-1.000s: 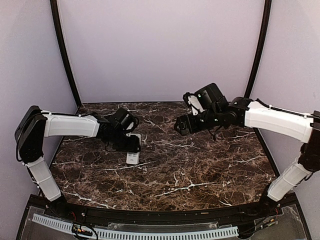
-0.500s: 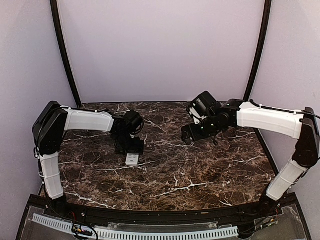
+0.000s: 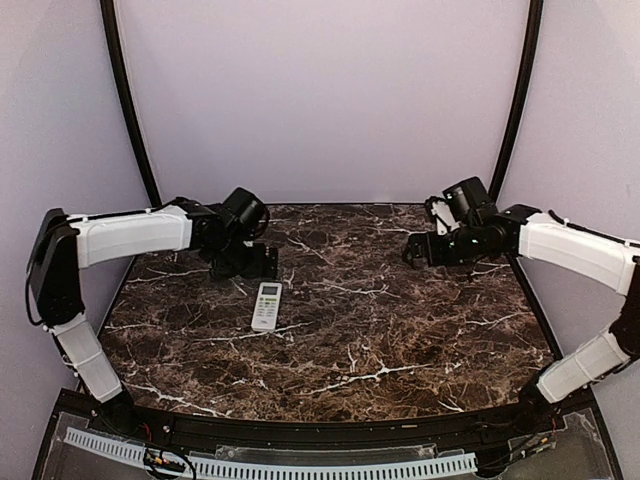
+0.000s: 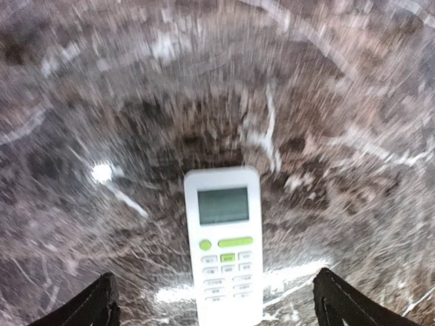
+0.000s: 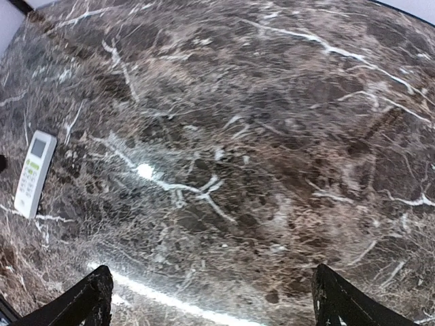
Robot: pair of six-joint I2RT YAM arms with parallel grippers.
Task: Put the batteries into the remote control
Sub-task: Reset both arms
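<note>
Though spread wide, end effectors [image 4: 216, 302] [image 5: 211, 299] empty.

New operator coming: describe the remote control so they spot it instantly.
Find the dark marble table. On its left half lies the remote control, face up. It is the only white thing on the stone: a slim slab with a grey display and green buttons.

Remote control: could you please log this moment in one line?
remote control: face-up on table | left gripper: open, empty | right gripper: open, empty
</note>
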